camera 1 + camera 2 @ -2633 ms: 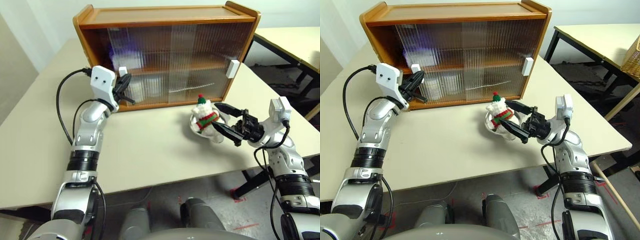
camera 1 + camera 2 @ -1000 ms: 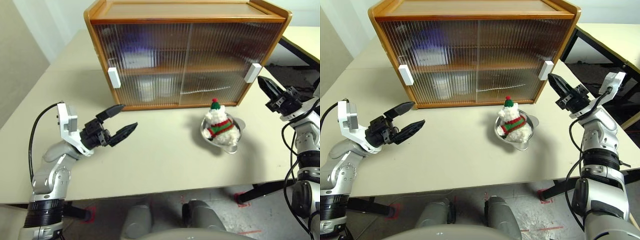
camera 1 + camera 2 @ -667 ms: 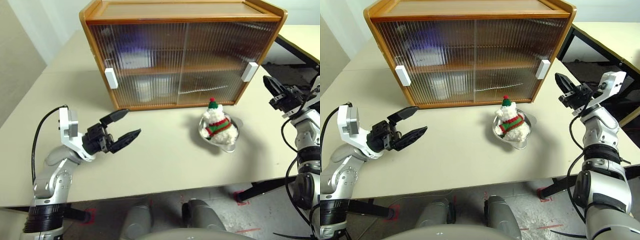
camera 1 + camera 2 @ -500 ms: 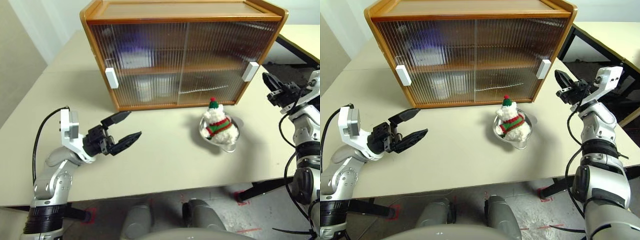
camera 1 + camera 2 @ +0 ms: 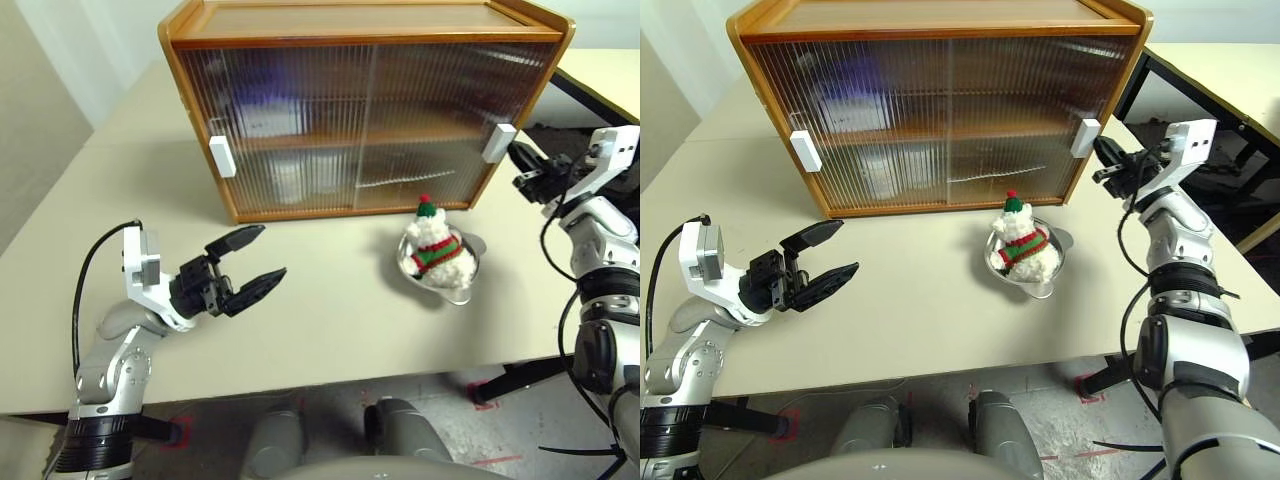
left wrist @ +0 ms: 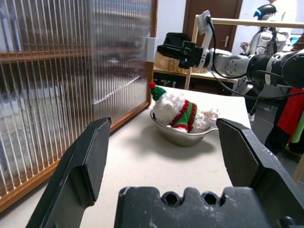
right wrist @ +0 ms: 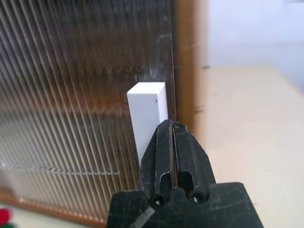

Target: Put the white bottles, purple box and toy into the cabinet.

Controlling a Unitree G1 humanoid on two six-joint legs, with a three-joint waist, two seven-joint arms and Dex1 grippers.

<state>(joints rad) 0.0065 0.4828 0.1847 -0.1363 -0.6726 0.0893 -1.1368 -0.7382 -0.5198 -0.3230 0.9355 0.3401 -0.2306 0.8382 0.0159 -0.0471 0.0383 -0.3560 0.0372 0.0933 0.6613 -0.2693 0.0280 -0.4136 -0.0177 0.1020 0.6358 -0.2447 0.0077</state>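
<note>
The cabinet (image 5: 365, 110) stands at the back of the desk (image 5: 330, 310) with both ribbed doors slid shut. Through them, pale shapes on the left of both shelves are probably the white bottles (image 5: 296, 178), and a purplish glow on the upper shelf probably the purple box (image 5: 258, 100); if so, those are done.

The toy (image 5: 432, 245) is left: it sits in a metal bowl (image 5: 445, 276) on the desk, just in front of the cabinet's right door. That door must open first.

The right hand (image 5: 1110, 162), fingers pressed together, is just beside the right door handle (image 5: 1085, 138). The left hand (image 5: 245, 265) hovers spread wide over open desk, well apart from everything.
</note>
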